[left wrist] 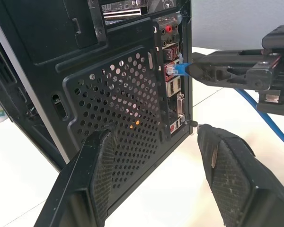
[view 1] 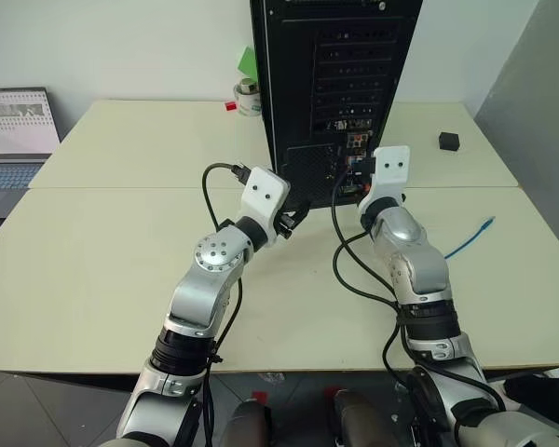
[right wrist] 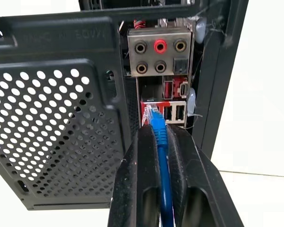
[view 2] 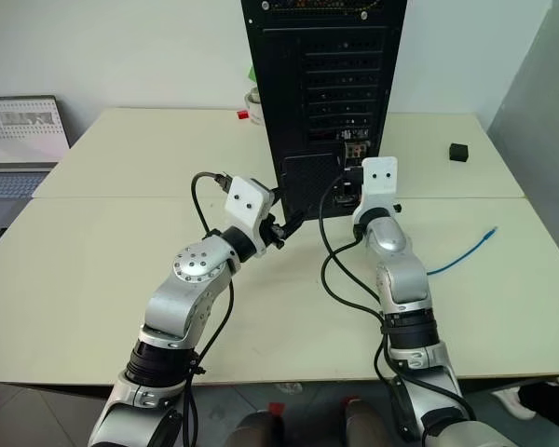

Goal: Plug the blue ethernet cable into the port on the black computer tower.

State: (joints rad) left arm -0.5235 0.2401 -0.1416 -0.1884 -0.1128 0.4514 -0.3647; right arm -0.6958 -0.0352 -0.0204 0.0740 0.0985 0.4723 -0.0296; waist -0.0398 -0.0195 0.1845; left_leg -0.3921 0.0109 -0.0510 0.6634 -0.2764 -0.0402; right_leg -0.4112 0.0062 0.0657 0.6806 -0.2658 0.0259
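The black computer tower (view 1: 335,84) stands upright at the back middle of the table, its rear panel facing me. My right gripper (right wrist: 158,135) is shut on the blue ethernet cable (right wrist: 162,161) just behind its clear plug (right wrist: 153,115). The plug's tip is at the port (right wrist: 146,105), a red-rimmed socket below the audio jacks; I cannot tell how deep it sits. The cable's free end lies on the table to the right (view 1: 470,237). My left gripper (left wrist: 161,156) is open and empty, close to the tower's lower mesh grille (left wrist: 118,104).
A laptop (view 1: 14,130) sits at the far left. A small black cube (view 1: 449,141) lies at the back right. A white cup (view 1: 249,97) stands left of the tower. Black robot cables (view 1: 349,265) loop over the table between my arms.
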